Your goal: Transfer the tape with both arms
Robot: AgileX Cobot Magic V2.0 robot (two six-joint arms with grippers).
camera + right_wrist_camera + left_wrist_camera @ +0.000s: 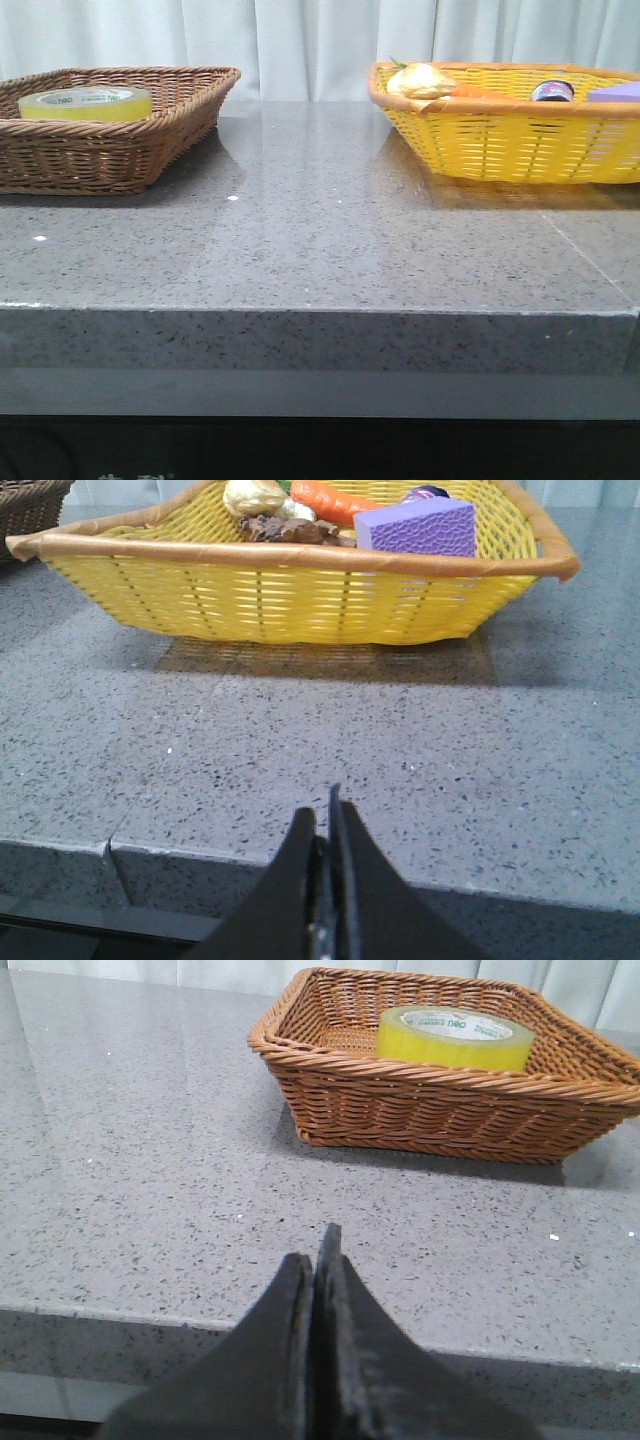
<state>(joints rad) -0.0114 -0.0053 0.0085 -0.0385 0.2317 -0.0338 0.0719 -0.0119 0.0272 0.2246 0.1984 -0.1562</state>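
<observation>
The tape (86,103), a wide yellow roll with a white core and green print, lies flat in the brown wicker basket (150,135) at the table's far left. It also shows in the left wrist view (455,1038). My left gripper (318,1250) is shut and empty, over the table's front edge, well short of that basket (400,1110). My right gripper (328,810) is shut and empty, at the front edge before the yellow basket (300,600). Neither arm shows in the front view.
The yellow basket (500,150) at the far right holds a purple block (415,527), a carrot (335,497), a pale round item (252,495) and a dark-lidded jar (552,92). Grey stone tabletop (320,230) lies between the baskets. White curtain behind.
</observation>
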